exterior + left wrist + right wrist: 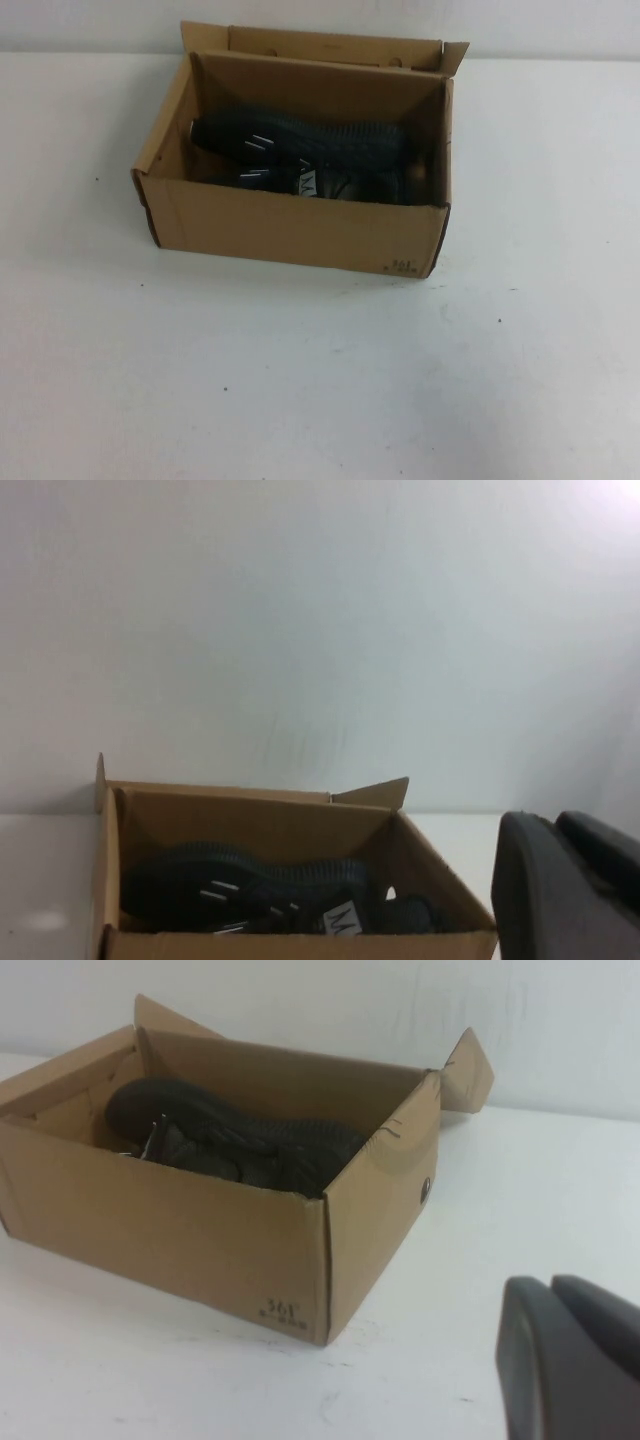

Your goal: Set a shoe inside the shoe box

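A: So, the shoe box (290, 225) sits on the white tabletop (300, 380), flaps up. The shoe (300, 180) lies inside it along the near wall, white dashes and a white-marked tongue showing. Its twin (320, 140) is in there too, on its side behind it, ribbed sole facing up.

B: Grippers?

A: Neither appears in the high view. The left gripper (565, 885) shows in its own wrist view, held back from the box, fingers together, holding nothing. The right gripper (570, 1355) is likewise back from the box near its printed corner, fingers together, empty.

B: Step in hand?

A: My judgement: the placing looks done, both arms clear of the box. Doing it well now means keeping both arms away from the upright flaps so the box is not nudged. The shoe seems fully below the rim, heel end hard to make out in the dark interior.

B: Any writing?

A: Small dark print low on the box's front wall at the right corner; in the right wrist view it reads "361", with a smaller line beneath that I cannot read. The white mark on the tongue is a letter "M".
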`<state>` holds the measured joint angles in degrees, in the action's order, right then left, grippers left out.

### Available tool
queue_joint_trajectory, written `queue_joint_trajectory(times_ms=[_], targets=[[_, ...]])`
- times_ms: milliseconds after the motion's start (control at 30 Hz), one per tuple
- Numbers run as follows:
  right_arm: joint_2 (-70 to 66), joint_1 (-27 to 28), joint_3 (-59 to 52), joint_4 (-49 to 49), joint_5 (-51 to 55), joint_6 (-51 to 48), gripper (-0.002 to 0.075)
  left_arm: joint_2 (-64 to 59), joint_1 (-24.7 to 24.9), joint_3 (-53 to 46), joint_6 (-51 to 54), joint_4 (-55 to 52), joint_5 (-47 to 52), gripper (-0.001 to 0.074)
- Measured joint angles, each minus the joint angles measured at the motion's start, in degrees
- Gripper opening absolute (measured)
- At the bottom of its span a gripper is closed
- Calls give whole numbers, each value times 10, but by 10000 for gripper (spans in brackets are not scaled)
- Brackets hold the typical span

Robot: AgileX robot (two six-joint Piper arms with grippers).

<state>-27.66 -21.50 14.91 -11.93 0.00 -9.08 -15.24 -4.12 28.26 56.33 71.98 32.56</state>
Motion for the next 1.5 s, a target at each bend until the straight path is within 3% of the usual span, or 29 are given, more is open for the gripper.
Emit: queue_joint_trajectory(times_ms=[233, 700, 900, 967, 1100, 1167, 1267, 1500], targets=[[0, 0, 0, 0, -7, -2, -15, 0, 7, -2, 0, 52, -27, -1], [0, 0, 0, 0, -8, -2, -17, 6, 18, -5, 6, 31, -34, -1], [0, 0, 0, 0, -8, -2, -17, 75, 18, -40, -21, -127, -48, -1], [0, 0, 0, 0, -8, -2, -17, 94, 18, -60, -109, -232, -48, -1], [0, 0, 0, 0, -8, -2, -17, 113, 19, -119, -419, -531, -66, -1], [0, 0, 0, 0, -8, -2, -17, 132, 27, -157, -516, -642, -92, -1], [0, 0, 0, 0, -8, -2, -17, 154, 50, -210, -553, -709, -127, -1], [0, 0, 0, 0, -8, -2, -17, 158, 80, -285, -552, -725, -120, -1]])
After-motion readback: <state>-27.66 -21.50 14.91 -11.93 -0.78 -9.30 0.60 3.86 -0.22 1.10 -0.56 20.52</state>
